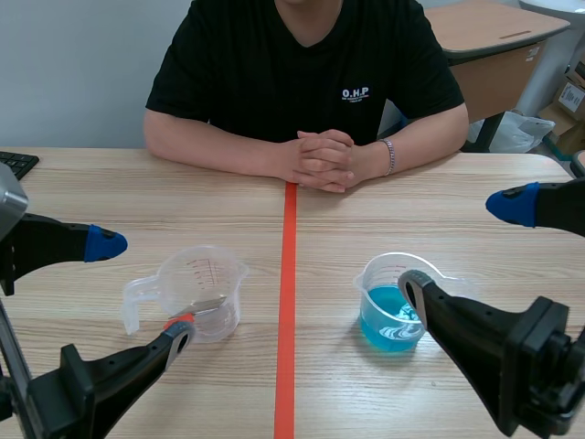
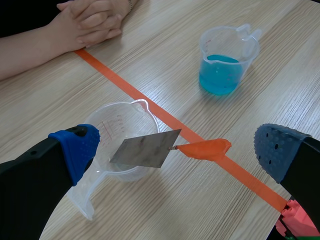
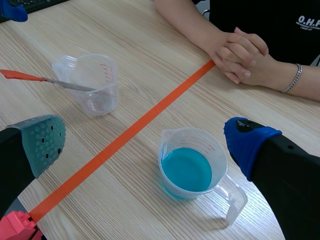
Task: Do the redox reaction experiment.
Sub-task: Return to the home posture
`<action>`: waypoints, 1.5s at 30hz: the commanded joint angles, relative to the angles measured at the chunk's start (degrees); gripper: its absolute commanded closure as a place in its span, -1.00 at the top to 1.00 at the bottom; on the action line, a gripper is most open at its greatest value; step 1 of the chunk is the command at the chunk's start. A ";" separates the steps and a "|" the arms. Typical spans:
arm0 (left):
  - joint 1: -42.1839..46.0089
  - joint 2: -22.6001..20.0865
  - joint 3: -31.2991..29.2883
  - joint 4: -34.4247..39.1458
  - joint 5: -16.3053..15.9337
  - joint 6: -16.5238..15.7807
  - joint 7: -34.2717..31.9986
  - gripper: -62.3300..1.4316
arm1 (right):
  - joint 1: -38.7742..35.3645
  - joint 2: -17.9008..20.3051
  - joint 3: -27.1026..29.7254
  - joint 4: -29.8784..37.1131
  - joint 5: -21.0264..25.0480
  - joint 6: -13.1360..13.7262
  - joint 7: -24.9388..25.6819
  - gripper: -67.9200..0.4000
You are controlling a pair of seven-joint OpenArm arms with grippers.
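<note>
Resting in clear cup [image 1: 208, 273]: metal plate [image 2: 145, 151] w/ orange handle [image 2: 205, 148]. Blue-liquid cup [image 1: 377, 279] at its 3 o'clock. L gripper [image 2: 180, 150], R gripper [image 3: 145, 140]: fingers apart.

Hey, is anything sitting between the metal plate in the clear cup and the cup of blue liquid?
Nothing visible does: only the flat tape line crosses the table between the metal plate and the cup of blue liquid. The right gripper's open fingers are well above that cup.

Light wood-grain table [image 1: 137, 197] fills the foreground. Plain pale grey wall [image 1: 73, 64] stands behind it. Second brown wooden desk [image 1: 494, 32] at rear right, brown cardboard boxes [image 1: 571, 96] beside it. Lighting even.
</note>
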 commanded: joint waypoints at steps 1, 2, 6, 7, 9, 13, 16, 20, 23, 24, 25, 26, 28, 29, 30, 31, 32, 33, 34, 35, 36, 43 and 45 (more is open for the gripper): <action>0.46 0.26 -0.46 0.66 -1.53 -0.04 -0.76 1.00 | 0.68 0.00 0.07 0.26 0.39 -0.20 0.81 1.00; 0.46 0.26 -0.46 0.66 -1.75 0.02 -0.76 1.00 | 0.68 0.00 0.07 0.26 0.39 -0.20 0.81 1.00; 0.46 0.26 -0.46 0.66 -2.58 0.11 -0.81 1.00 | 0.68 0.00 0.07 0.26 0.42 -0.22 0.81 1.00; 0.46 0.26 -0.46 0.66 -2.58 0.11 -0.85 1.00 | 0.68 0.00 0.07 0.26 0.42 -0.22 0.81 1.00; 0.46 0.26 -0.46 0.66 -2.58 0.11 -1.29 1.00 | 0.68 0.00 0.07 0.26 0.44 -0.22 0.81 1.00; 0.46 0.26 -0.46 0.66 -2.56 0.11 -1.49 1.00 | 0.68 0.00 0.07 0.26 0.44 -0.20 0.81 1.00; 0.46 0.24 -0.46 0.66 -2.56 0.11 -1.46 1.00 | 0.68 0.00 0.07 0.26 0.44 -0.20 0.81 1.00; 0.48 0.24 -0.46 0.66 -2.56 0.11 -1.44 1.00 | 0.68 0.00 0.07 0.26 0.46 -0.20 0.83 1.00; 0.48 0.24 -0.46 0.66 -2.56 0.11 -1.42 1.00 | 0.68 0.00 0.07 0.26 0.44 -0.20 0.83 1.00; 0.48 0.24 -0.46 0.66 -2.56 0.11 -1.40 1.00 | 0.68 0.00 0.07 0.26 0.44 -0.20 0.83 1.00; 0.48 0.24 -0.46 0.66 -2.56 0.11 -1.33 1.00 | 0.68 0.00 0.07 0.26 0.44 -0.20 0.83 1.00; 0.48 0.24 -0.46 0.66 -2.56 0.11 -1.20 1.00 | 0.68 0.00 0.07 0.26 0.44 -0.20 0.81 1.00; 0.48 0.24 -0.46 0.66 -2.56 0.11 -1.20 1.00 | 0.68 0.00 0.07 0.26 0.44 -0.20 0.81 1.00; 0.48 0.24 -0.46 0.66 -2.56 0.11 -1.20 1.00 | 0.68 0.00 0.07 0.26 0.44 -0.20 0.83 1.00; 0.48 0.24 -0.46 0.66 -2.56 0.11 -1.20 1.00 | 0.68 0.00 0.07 0.26 0.44 -0.20 0.83 1.00; 0.48 0.24 -0.46 0.66 -2.56 0.11 -1.20 1.00 | 0.68 0.00 0.07 0.26 0.44 -0.20 0.83 1.00; 0.48 0.24 -0.46 0.66 -2.56 0.11 -1.20 1.00 | 0.68 0.00 0.07 0.26 0.44 -0.20 0.83 1.00; 0.48 0.24 -0.46 0.66 -2.56 0.11 -1.20 1.00 | 0.68 0.00 0.07 0.26 0.46 -0.20 0.83 1.00; 0.48 0.24 -0.46 0.66 -2.56 0.11 -1.20 1.00 | 0.68 0.00 0.07 0.26 0.46 -0.20 0.85 1.00; 0.48 0.24 -0.46 0.66 -2.56 0.11 -1.20 1.00 | 0.68 0.00 0.07 0.26 0.46 -0.20 0.85 1.00; 0.48 0.24 -0.46 0.66 -2.56 0.11 -1.20 1.00 | 0.68 0.00 0.07 0.26 0.44 -0.20 0.85 1.00; 0.48 0.24 -0.46 0.66 -2.56 0.11 -1.20 1.00 | 0.68 0.00 0.07 0.26 0.42 -0.20 0.81 1.00; 0.48 0.24 -0.46 0.61 -2.54 0.11 -1.20 1.00 | 0.68 0.00 0.07 0.26 0.42 -0.20 0.81 1.00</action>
